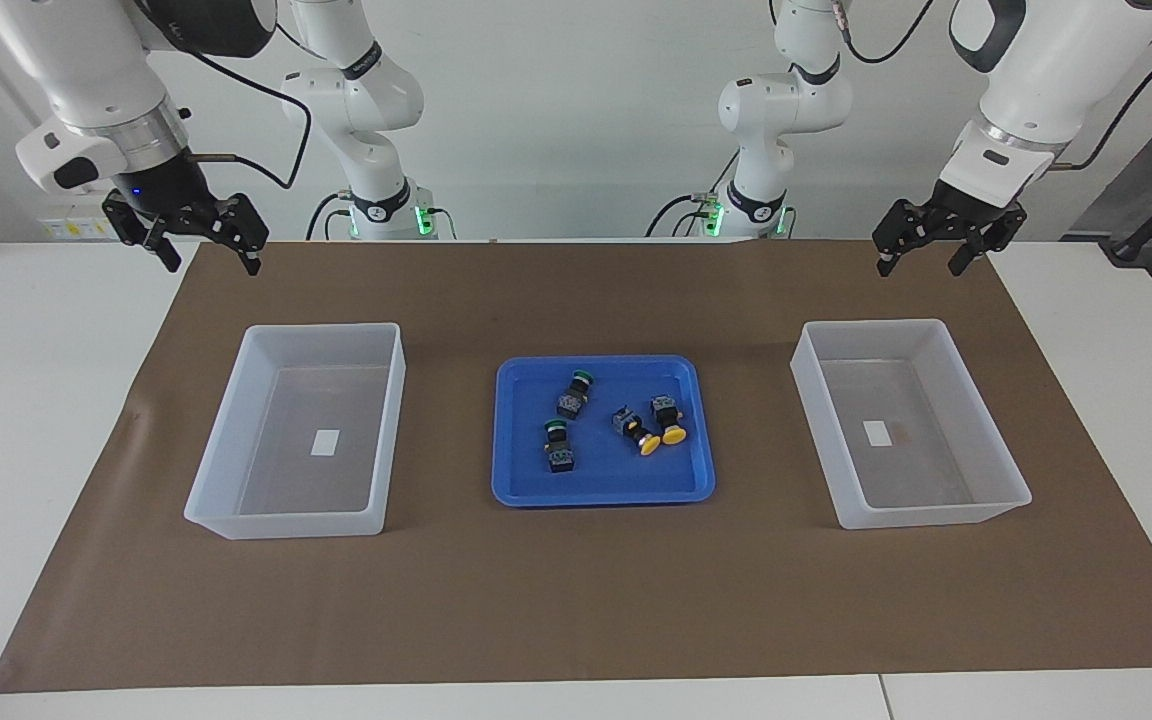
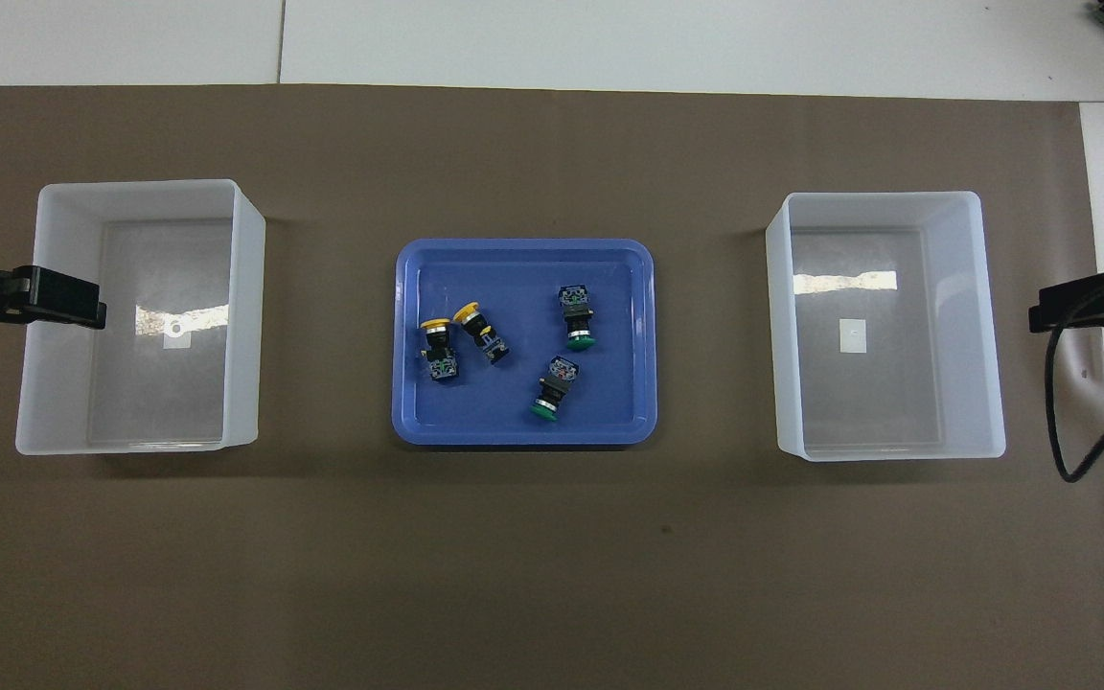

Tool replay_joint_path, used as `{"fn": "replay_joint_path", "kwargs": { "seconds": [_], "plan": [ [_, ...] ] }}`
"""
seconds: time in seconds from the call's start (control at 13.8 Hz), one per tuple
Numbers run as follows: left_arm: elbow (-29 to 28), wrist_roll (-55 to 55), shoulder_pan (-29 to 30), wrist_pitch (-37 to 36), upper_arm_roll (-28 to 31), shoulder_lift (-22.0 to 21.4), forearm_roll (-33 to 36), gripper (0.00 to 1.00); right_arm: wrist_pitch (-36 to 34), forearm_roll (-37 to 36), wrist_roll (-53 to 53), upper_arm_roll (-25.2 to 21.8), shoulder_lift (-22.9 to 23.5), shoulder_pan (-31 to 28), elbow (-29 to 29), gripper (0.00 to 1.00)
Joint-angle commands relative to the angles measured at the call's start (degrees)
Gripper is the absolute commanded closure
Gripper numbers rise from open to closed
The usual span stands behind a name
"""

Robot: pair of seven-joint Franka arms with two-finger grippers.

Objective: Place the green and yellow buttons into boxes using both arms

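Facing view: left pincer (image 1: 924, 256) spread, raised over the brown mat's (image 1: 576, 600) edge by the robots, near one box (image 1: 976, 500). Right pincer (image 1: 204, 247) spread, likewise raised near the other box (image 1: 226, 500). Between the pincers, well apart from both, blue tray (image 1: 526, 480) holding two green buttons (image 1: 573, 392) (image 1: 558, 447) and two yellow buttons (image 1: 635, 430) (image 1: 669, 419), all lying on their sides.

Overhead view: left pincer (image 2: 68, 299) over its box (image 2: 30, 383); right pincer (image 2: 1079, 302) just beside its box (image 2: 988, 383). Tray (image 2: 408, 383) midway; yellow buttons (image 2: 438, 350) (image 2: 480, 332) toward the left pincer, green ones (image 2: 576, 315) (image 2: 552, 386) toward the right.

White table (image 1: 36, 420) carried a brown mat (image 1: 576, 600); plain pale wall (image 1: 576, 120) stood at the rear; lighting was even.
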Motion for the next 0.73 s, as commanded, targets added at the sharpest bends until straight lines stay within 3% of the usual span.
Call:
{"fn": "replay_joint_path", "kwargs": {
  "seconds": [0.0,0.29,0.65],
  "plan": [
    [-0.57,-0.58,0.33,0.66,-0.22,-0.78,1.01,0.00,-0.15,-0.11,-1.01,0.37,-1.30,-0.32,-1.28,0.00],
    [-1.97,-0.93,0.07,3.11,-0.31,-0.95,0.66,0.00,-0.15,-0.02,-1.01,0.37,-1.30,-0.32,-1.36,0.00],
    [-10.94,-9.43,-5.80,14.27,-0.49,-1.66,0.48,0.00,-0.15,-0.11,-1.01,0.37,-1.30,-0.32,-1.36,0.00]
  ]
}}
